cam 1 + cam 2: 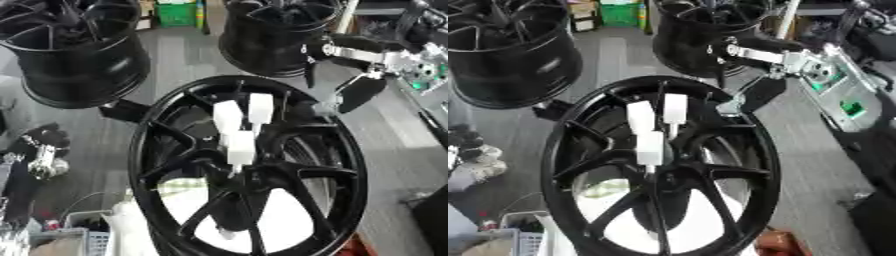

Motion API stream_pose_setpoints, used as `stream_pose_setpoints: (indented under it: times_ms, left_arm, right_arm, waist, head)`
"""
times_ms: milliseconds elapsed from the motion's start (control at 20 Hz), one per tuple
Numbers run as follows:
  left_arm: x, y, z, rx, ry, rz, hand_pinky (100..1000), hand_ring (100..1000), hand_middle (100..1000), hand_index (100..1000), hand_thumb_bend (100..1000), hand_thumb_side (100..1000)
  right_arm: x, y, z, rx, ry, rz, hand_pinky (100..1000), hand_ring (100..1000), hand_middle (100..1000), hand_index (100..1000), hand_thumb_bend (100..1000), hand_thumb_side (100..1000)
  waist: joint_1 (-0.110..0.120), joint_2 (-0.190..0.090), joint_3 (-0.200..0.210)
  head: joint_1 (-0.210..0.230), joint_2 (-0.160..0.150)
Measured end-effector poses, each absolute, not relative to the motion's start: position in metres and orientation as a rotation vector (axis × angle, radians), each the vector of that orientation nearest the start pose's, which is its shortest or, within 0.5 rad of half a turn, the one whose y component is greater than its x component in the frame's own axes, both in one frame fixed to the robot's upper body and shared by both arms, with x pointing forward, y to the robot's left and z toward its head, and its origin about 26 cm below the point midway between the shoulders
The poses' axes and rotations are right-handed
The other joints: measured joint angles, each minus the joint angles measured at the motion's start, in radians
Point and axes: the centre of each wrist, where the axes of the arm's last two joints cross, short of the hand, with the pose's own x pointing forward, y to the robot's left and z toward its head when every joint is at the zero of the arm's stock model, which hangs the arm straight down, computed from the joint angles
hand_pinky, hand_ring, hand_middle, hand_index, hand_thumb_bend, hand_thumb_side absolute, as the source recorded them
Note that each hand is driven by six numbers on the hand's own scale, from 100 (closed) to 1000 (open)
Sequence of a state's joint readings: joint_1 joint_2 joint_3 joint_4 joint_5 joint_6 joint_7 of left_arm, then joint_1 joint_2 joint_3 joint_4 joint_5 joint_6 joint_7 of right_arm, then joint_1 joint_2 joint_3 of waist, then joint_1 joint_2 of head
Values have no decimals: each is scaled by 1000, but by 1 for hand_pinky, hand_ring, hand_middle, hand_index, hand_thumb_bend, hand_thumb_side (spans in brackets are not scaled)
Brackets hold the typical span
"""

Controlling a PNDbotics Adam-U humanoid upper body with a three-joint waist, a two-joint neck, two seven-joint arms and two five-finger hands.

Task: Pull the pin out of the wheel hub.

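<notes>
Fingers of the left hand [41,148], low at the left edge: black and silver, apart or curled impossible to tell. Nearest, at the bottom left corner, a white slatted plastic basket [86,234]. Just beyond it, upright and filling the middle, a large black multi-spoke alloy wheel [337,150], face toward the camera, with something pale and white showing through its lower gaps. Over the spokes just above the hub [234,176], three white block-shaped pieces [227,116] clustered close together; from the lowest one [239,147] a thin pale stem pointing down to the hub, seemingly the pin, seated there and not drawn clear. Whether any of these blocks belong to a hand: cannot tell. Farther, at the wheel's upper right rim, the right hand [358,93], reached in from the upper right on a black arm with a silver bracket [785,57]; a silver part right at the rim, its fingers not made out, state impossible to tell. Farthest, on the grey floor [179,55], two more black wheels, one at the upper left [79,65], one at the top centre [262,45], and a green box [179,14] between them.
</notes>
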State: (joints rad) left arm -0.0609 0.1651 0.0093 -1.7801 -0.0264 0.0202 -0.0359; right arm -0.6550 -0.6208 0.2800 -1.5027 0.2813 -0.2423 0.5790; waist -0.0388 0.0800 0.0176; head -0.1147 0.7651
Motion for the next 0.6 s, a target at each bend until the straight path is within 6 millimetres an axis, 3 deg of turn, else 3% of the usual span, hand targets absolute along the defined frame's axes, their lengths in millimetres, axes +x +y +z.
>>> stream_pose_setpoints:
  times_ms: [600]
  left_arm:
    - [287,268,67,107,-1808,-208,759,731,670,791,162,596]
  right_arm:
    - [416,-258,182,-272,-1681,1619,646,488,795,923,417,382]
  waist:
    - [4,0,1]
  head:
    - [-5,0]
